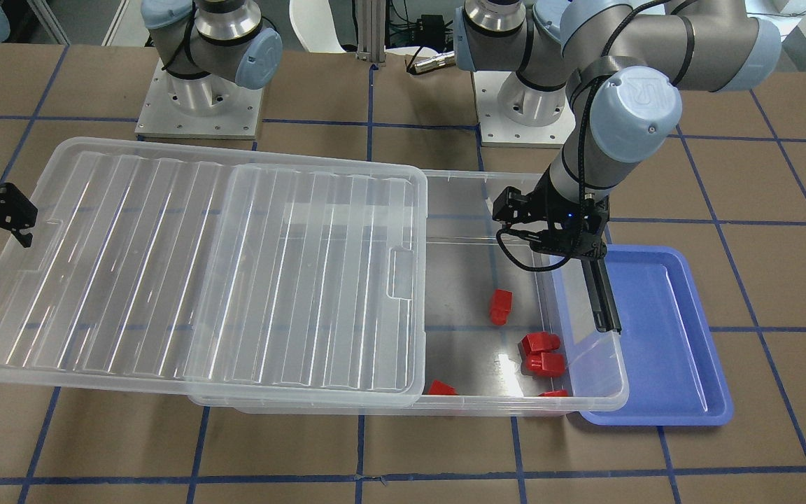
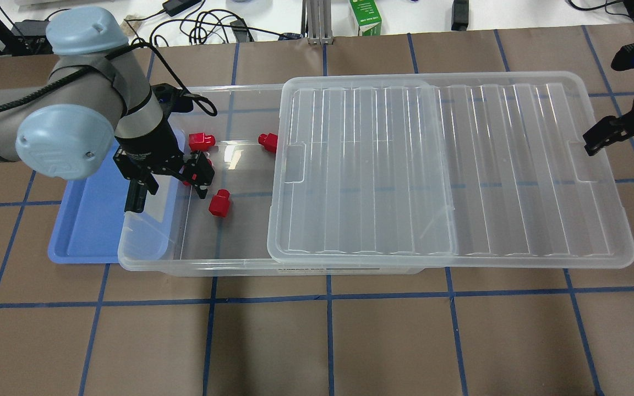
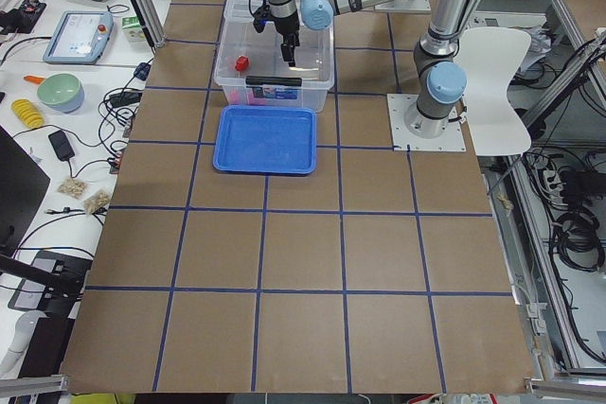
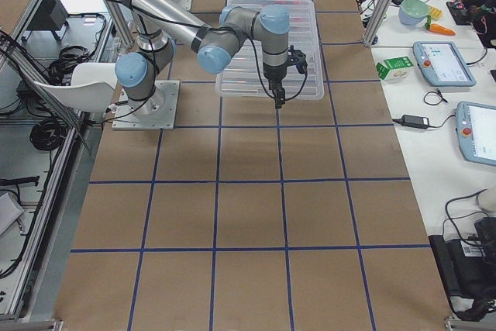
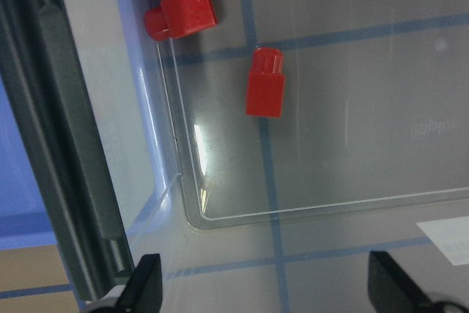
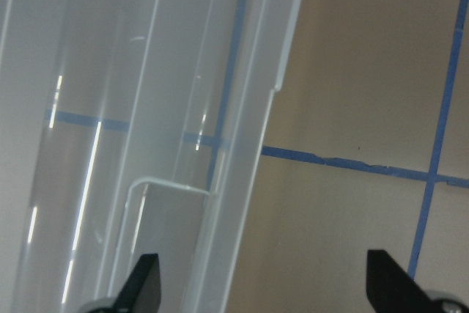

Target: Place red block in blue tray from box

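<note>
Several red blocks lie on the floor of the clear box (image 2: 196, 267), in its uncovered end: one (image 2: 219, 203) apart from the others, one (image 2: 201, 141) and one (image 2: 268, 142) at the lid's edge. They also show in the front view (image 1: 500, 306) and in the left wrist view (image 5: 265, 86). The blue tray (image 2: 88, 220) is empty and its edge lies under that end of the box. My left gripper (image 2: 165, 179) is open and empty above that end of the box, over the wall on the tray side. My right gripper (image 2: 597, 140) is open and empty at the far end of the lid.
The ribbed clear lid (image 2: 449, 170) is slid sideways; it covers most of the box and overhangs its right end. A black bar latch (image 1: 602, 294) runs along the box's short side by the tray. Brown table with blue tape lines all around.
</note>
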